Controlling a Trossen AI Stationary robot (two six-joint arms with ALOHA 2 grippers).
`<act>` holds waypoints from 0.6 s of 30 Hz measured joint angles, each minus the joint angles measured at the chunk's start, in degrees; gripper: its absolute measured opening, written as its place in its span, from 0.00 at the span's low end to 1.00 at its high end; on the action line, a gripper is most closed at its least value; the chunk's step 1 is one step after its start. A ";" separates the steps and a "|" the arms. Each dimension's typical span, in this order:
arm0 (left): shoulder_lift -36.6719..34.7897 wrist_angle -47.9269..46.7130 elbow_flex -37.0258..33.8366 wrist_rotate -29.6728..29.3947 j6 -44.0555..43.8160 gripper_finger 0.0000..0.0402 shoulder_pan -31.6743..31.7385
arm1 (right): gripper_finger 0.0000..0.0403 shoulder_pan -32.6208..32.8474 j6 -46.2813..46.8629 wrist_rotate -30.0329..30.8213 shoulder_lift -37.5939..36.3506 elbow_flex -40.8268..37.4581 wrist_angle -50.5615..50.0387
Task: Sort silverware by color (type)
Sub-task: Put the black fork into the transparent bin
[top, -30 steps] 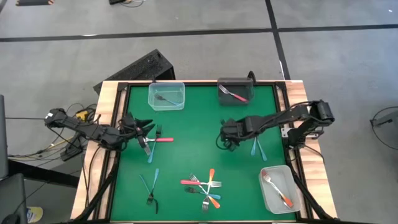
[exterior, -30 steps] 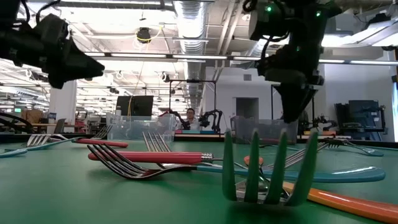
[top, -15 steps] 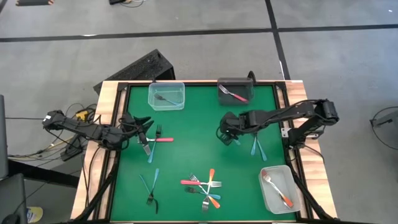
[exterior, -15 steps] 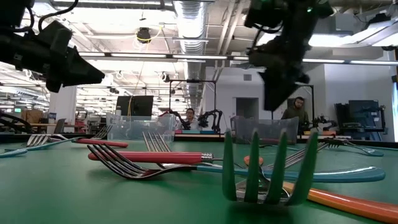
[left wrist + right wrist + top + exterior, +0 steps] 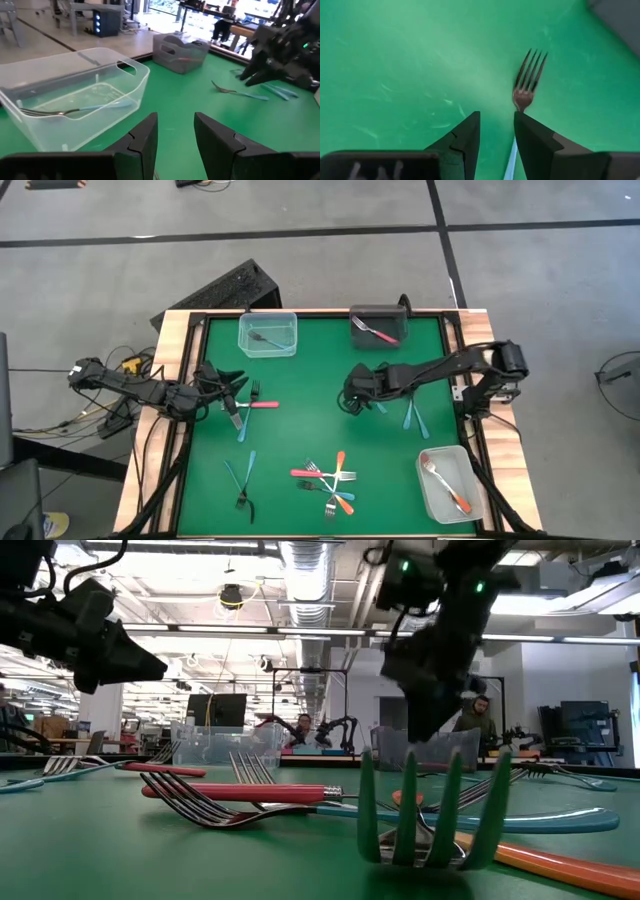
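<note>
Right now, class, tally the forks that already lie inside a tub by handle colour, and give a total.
Blue handle fork, in the clear tub at the far left: 1
Red handle fork, in the dark tub: 1
Orange handle fork, in the clear tub at the near right: 1
Total: 3

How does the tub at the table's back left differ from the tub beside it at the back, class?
The back-left tub is clear plastic; the other back tub is dark grey. The clear tub holds a blue-handled fork; the dark tub holds a red-handled fork. The clear tub looks about as wide as the dark one in the high view. Both are rectangular, open-topped and hold one fork.
</note>
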 joint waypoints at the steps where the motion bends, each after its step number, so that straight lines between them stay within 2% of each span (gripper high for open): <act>1: 0.03 0.02 0.00 0.29 -0.02 0.28 0.00 | 0.36 -0.10 0.00 -0.03 1.30 0.00 0.23; 5: 0.38 0.04 -0.02 1.70 -0.28 0.28 0.00 | 0.35 -1.15 0.63 -0.61 5.33 -0.02 -0.82; 13: 0.99 0.02 -0.04 1.22 -0.24 0.28 0.00 | 0.32 -2.65 2.26 -0.81 7.29 0.07 -6.96; 18: 1.40 0.03 -0.07 2.14 -1.50 0.28 0.00 | 0.24 -3.37 -1.32 -4.48 7.27 0.13 -6.19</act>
